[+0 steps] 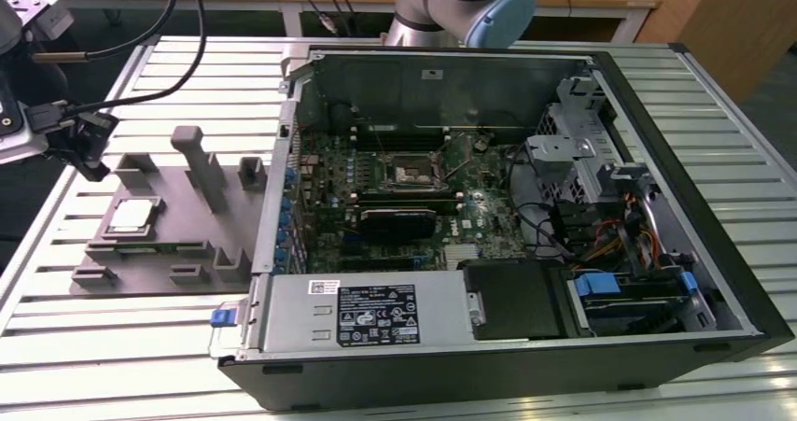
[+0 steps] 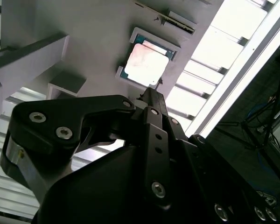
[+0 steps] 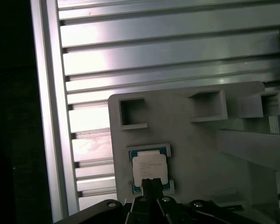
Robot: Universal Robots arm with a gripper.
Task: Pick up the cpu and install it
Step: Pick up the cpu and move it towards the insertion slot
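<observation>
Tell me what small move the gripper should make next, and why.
Probably lower straight down toward the cpu: it lies flat in the grey fixture, and in the exterior view the gripper hangs above it, apparently not touching.

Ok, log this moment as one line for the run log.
cpu: lying in grey fixture, outside the computer case | tool: poised just over cpu, contact unclear | install: not done

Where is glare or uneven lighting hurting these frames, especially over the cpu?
In the second wrist view, glare washes out the top of the cpu and the table slats; in the first wrist view the cpu is bright yet its darker rim shows, with reflections banding the table; in the exterior view the light is uneven: the top of the cpu is washed out, and the computer case is shadowed inside.
</observation>
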